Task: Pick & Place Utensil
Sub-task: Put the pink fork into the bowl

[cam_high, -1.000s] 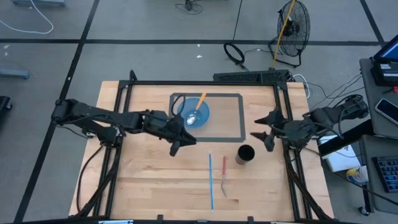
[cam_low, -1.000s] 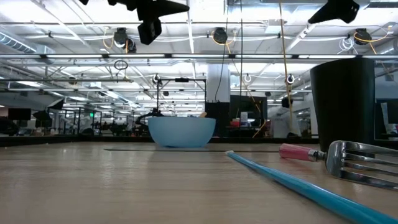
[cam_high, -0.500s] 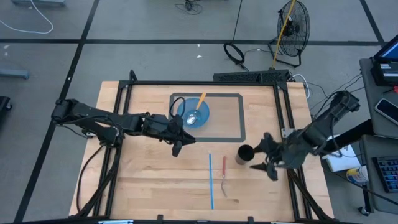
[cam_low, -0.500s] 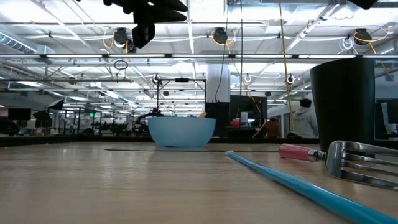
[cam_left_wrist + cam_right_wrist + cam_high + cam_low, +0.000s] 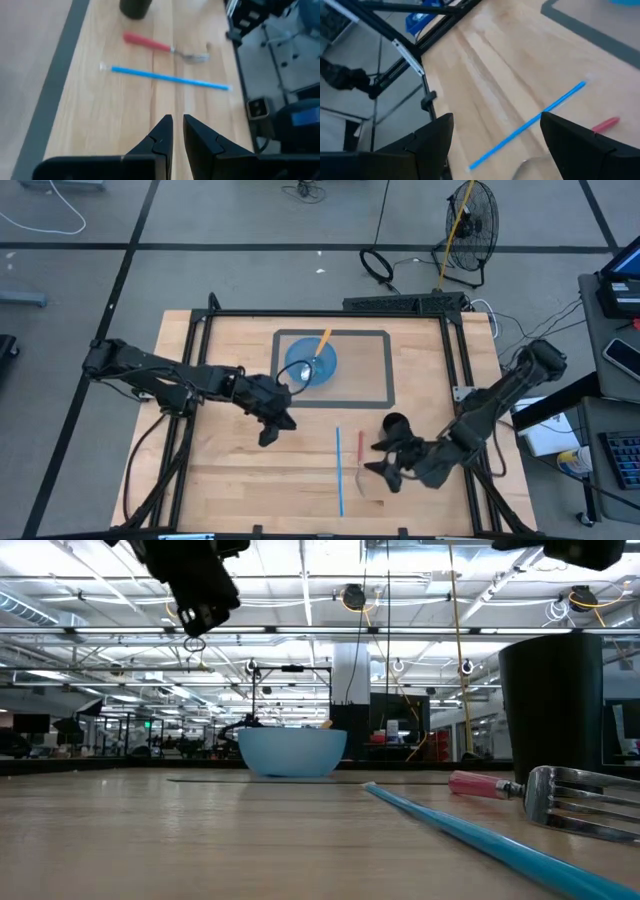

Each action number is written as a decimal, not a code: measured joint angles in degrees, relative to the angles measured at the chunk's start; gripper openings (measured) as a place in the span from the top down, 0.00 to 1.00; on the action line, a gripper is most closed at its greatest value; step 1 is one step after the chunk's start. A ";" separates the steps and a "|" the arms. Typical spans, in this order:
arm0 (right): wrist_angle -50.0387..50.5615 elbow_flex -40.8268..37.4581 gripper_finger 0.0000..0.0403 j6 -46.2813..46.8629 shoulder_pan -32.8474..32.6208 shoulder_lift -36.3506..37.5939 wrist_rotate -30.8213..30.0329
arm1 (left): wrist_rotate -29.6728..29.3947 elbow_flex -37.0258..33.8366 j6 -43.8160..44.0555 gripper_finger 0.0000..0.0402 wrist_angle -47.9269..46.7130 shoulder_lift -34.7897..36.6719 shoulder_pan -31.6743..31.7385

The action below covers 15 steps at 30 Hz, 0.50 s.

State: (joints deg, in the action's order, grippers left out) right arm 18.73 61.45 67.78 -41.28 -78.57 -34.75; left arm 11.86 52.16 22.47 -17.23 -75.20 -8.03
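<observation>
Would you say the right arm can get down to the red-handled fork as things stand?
Probably yes. The right claw hangs open just beside the red-handled fork, with bare wood around it. The black cup and blue straw stand clear of it.

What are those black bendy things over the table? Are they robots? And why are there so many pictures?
Yes, they are two robot arms, each ending in a two-finger gripper. One camera looks straight down, one sits low on the table, and one rides on each wrist. On the wooden table lie a red-handled fork and a blue straw, beside a black cup. Farther back stands a blue bowl with a spoon in it. The left gripper hovers over bare wood, fingers nearly together, holding nothing. The right gripper is open wide by the fork, empty too. Its job is probably to pick up a utensil.
</observation>
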 joint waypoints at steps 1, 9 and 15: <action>0.28 1.23 0.27 0.85 0.02 -1.01 0.00 | -0.04 0.00 -0.47 0.89 -0.73 0.00 0.00; 10.86 16.34 0.27 2.82 1.22 -8.09 0.28 | 0.18 0.00 -2.98 0.89 -2.18 0.31 0.00; 17.10 22.50 0.30 14.46 2.37 -12.19 3.31 | -0.40 -0.11 -3.28 0.89 -3.04 2.27 0.00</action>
State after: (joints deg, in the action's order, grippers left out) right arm 35.83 83.95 82.23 -38.91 -90.75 -31.44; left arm 11.46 52.05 19.19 -20.27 -72.93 -8.03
